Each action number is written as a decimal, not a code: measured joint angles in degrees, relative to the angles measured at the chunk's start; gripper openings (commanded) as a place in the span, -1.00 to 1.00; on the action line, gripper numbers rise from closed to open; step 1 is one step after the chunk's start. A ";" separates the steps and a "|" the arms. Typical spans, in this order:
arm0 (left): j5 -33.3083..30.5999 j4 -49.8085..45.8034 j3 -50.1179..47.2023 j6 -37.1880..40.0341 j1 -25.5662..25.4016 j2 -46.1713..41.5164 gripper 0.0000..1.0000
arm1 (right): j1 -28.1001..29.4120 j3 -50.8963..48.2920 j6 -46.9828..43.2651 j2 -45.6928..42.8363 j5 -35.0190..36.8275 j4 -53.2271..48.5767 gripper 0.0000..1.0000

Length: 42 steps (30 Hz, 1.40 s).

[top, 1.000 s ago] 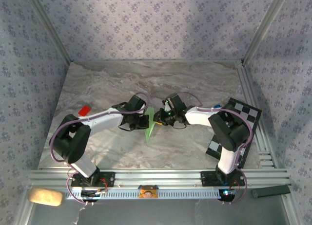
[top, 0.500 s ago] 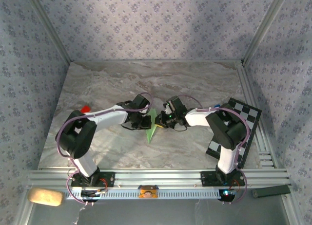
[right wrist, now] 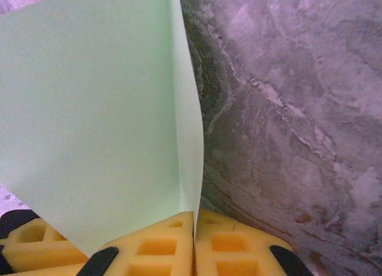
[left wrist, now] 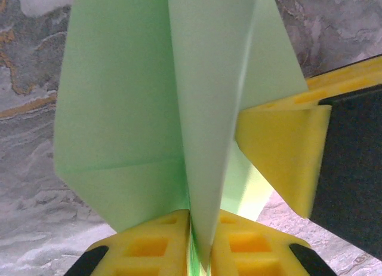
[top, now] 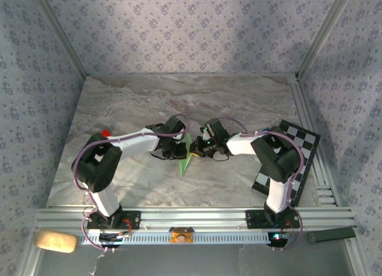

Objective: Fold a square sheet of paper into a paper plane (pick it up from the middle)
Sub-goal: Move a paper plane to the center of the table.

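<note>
Pinching its centre crease from either side, your left fingers (left wrist: 143,247) and right fingers (right wrist: 233,245) are both pressed onto the slim, pale green paper plane (top: 185,158), mid-way across the grey marbled table (top: 137,103). Tip and wings look folded, so probably only final creasing and release remain.

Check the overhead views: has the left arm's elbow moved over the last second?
Yes. The left arm's elbow swung right and up-table, now covering most of the red piece.

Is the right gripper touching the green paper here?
Touching. In the right wrist view the paper runs down into the right gripper and is pinched in the closed seam between its yellow fingertips.
</note>
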 measured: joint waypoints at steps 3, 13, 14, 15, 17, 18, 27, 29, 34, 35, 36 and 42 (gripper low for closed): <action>-0.04 -0.22 0.33 0.00 -0.26 0.44 -0.69 | 0.00 -0.09 0.00 0.00 0.00 0.02 -0.82; -0.70 -0.68 1.36 0.00 -0.61 2.82 -0.69 | 0.00 -0.52 0.00 0.00 0.00 0.04 -0.82; -0.94 -0.87 1.49 0.00 -0.66 2.99 -0.69 | -0.02 -0.57 0.00 0.00 0.00 0.07 -0.82; -1.29 -1.05 1.62 0.02 -0.72 3.19 -0.69 | -0.02 -0.57 0.00 0.00 0.00 0.07 -0.82; -1.73 -1.55 1.90 0.00 -0.92 3.43 -0.71 | -0.02 -0.61 0.00 0.00 0.00 0.07 -0.81; -1.77 -1.64 1.92 0.00 -0.96 3.43 -0.71 | -0.02 -0.63 0.00 0.00 -0.02 0.07 -0.80; -2.23 -2.27 3.02 0.00 -1.11 4.39 -0.74 | -0.31 -1.11 0.02 -0.15 0.22 0.31 -0.63; -3.08 -2.45 3.30 -0.02 -1.14 4.48 -0.73 | -0.48 -1.86 -0.02 -1.20 1.20 0.17 -0.57; -6.03 -4.00 4.50 -0.11 -1.33 4.94 -0.73 | -2.36 -5.18 -0.24 -7.39 5.11 -2.29 -0.48; -6.47 -4.52 5.09 -0.20 -1.36 5.38 -0.73 | -2.89 -5.99 -0.24 -8.90 5.84 -2.60 -0.47; -6.84 -5.01 5.77 -0.22 -1.36 5.92 -0.73 | -3.41 -6.80 -0.24 -10.47 6.54 -2.73 -0.46; -9.66 -7.41 10.38 -0.94 -1.46 9.01 -0.70 | -6.45 -10.40 -0.28 -18.36 10.14 -4.92 -0.43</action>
